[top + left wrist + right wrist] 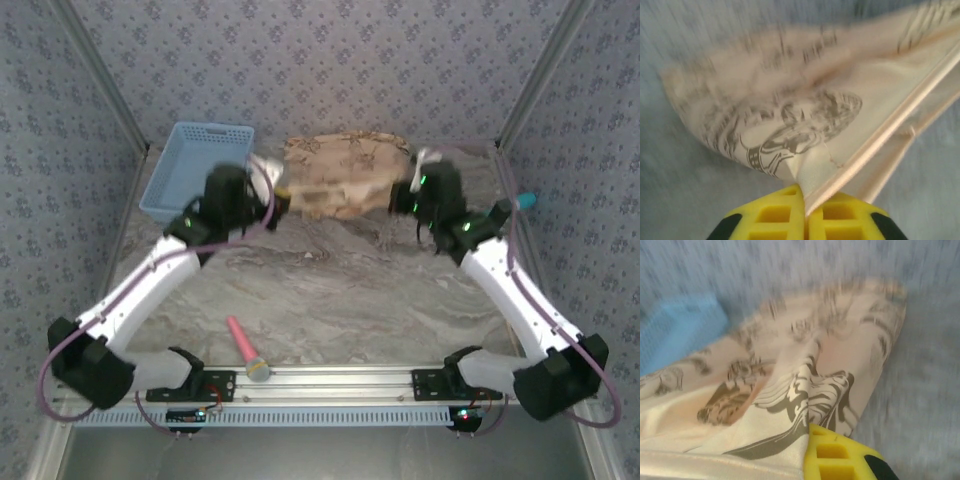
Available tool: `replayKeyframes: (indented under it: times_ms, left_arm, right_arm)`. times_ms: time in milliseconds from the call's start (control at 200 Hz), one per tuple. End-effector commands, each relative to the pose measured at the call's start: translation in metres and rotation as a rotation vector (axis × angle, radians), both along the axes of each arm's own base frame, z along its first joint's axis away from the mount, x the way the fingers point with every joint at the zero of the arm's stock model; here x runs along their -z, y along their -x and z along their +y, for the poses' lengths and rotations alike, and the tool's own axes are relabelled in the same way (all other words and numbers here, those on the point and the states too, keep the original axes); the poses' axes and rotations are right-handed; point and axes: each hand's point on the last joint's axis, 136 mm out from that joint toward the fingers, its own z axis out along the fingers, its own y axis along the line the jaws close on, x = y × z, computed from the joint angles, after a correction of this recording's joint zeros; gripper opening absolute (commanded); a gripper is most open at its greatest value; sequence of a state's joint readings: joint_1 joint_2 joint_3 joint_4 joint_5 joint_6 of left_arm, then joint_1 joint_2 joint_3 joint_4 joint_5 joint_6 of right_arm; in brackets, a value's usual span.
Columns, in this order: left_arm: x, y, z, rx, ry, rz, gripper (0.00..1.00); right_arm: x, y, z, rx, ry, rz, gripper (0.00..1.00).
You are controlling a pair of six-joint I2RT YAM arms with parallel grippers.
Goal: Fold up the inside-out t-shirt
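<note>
Just right of the blue basket [195,165], the inside-out t-shirt [340,175] hangs rumpled between my two pairs of jaws. My left jaws pinch its hem; my right jaws are pressed together on printed cloth. It is light and limp, I judge, so hems grip best.

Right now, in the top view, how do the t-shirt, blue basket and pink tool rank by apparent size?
1. t-shirt and blue basket: too alike in apparent size to rank.
2. pink tool: clearly the smallest.
</note>
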State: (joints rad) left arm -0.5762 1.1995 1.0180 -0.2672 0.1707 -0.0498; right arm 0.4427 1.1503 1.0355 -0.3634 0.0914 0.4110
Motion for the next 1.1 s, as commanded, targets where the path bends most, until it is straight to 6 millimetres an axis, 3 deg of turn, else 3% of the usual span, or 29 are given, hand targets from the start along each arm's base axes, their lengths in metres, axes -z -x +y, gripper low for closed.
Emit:
replayKeyframes:
  times_ms: [0, 80, 135, 165, 195, 305, 430, 520, 590, 700, 840, 1009, 1049, 1094]
  left_arm:
    - [0.038, 0.040, -0.002, -0.018, 0.106, 0.040, 0.21]
    - [0.093, 0.077, 0.002, -0.026, 0.100, 0.179, 0.28]
    - [0.112, 0.097, 0.010, -0.036, 0.104, 0.249, 0.43]
    - [0.117, 0.103, 0.015, -0.054, 0.107, 0.276, 0.49]
    - [0.119, 0.106, 0.022, -0.079, 0.106, 0.289, 0.51]
    - [0.108, 0.105, 0.037, -0.156, 0.097, 0.280, 0.57]
    - [0.087, 0.085, 0.021, -0.150, 0.082, 0.285, 0.59]
    - [0.084, 0.066, 0.002, -0.155, 0.074, 0.336, 0.60]
    - [0.087, 0.052, -0.021, -0.130, 0.081, 0.380, 0.61]
    - [0.102, 0.033, -0.062, -0.080, 0.093, 0.501, 0.61]
    - [0.135, 0.018, -0.108, -0.039, 0.102, 0.609, 0.61]
    - [0.173, 0.008, -0.126, -0.100, -0.001, 0.641, 0.62]
    - [0.181, 0.009, -0.126, -0.109, -0.036, 0.642, 0.62]
    - [0.188, 0.010, -0.126, -0.119, -0.066, 0.643, 0.58]
  right_arm:
    - [0.063, 0.046, -0.012, 0.116, -0.024, 0.078, 0.04]
    - [0.117, 0.093, -0.021, 0.147, -0.010, 0.182, 0.09]
    - [0.147, 0.123, -0.031, 0.172, -0.001, 0.249, 0.32]
    - [0.160, 0.136, -0.034, 0.171, -0.006, 0.281, 0.46]
    - [0.168, 0.147, -0.036, 0.155, 0.000, 0.308, 0.53]
    - [0.165, 0.167, -0.040, 0.099, -0.012, 0.347, 0.65]
    - [0.131, 0.142, -0.027, -0.004, 0.038, 0.275, 0.69]
    - [0.120, 0.112, -0.004, -0.104, 0.070, 0.275, 0.69]
    - [0.122, 0.090, 0.017, -0.186, 0.072, 0.303, 0.66]
    - [0.141, 0.062, 0.041, -0.265, 0.121, 0.355, 0.59]
    - [0.173, 0.034, 0.040, -0.214, 0.152, 0.384, 0.53]
    - [0.206, 0.014, 0.029, -0.169, 0.218, 0.411, 0.46]
    - [0.211, 0.011, 0.024, -0.149, 0.223, 0.420, 0.39]
    - [0.211, 0.008, 0.019, -0.125, 0.212, 0.420, 0.23]
